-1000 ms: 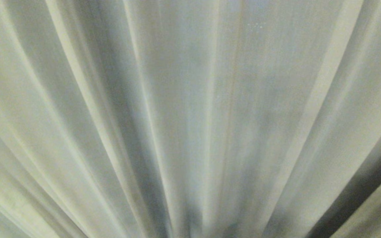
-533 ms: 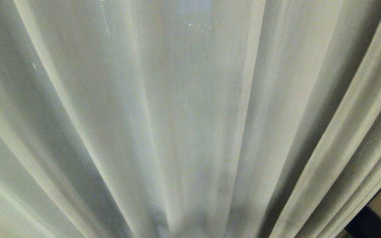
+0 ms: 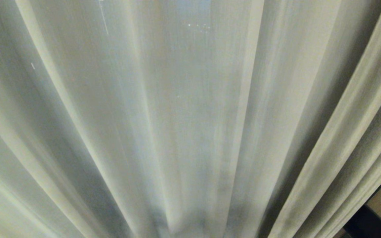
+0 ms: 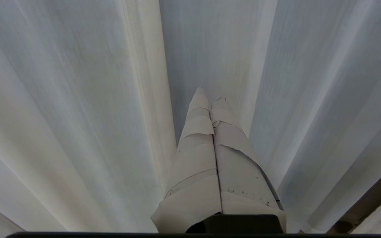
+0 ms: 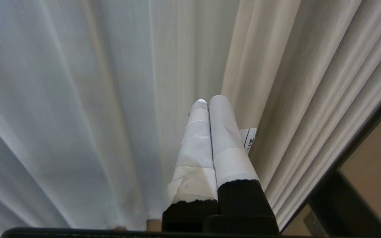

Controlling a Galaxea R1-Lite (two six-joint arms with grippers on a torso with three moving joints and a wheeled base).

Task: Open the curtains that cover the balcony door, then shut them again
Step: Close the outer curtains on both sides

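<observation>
1. The robot's head view has swung since a second ago, baring a dark frame (image 3: 364,226) at the curtains' (image 3: 190,115) right edge.
2. Left claw (image 4: 210,94) and right claw (image 5: 210,99) hang pinched closed, empty, just before the drawn curtains.

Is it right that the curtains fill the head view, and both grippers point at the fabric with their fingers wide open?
Not quite. The curtains do fill the head view, and both grippers point at the fabric, but the fingers are shut, not wide open. The left wrist view shows the left gripper with fingers pressed together; the right wrist view shows the same for the right gripper. Neither holds fabric.
</observation>
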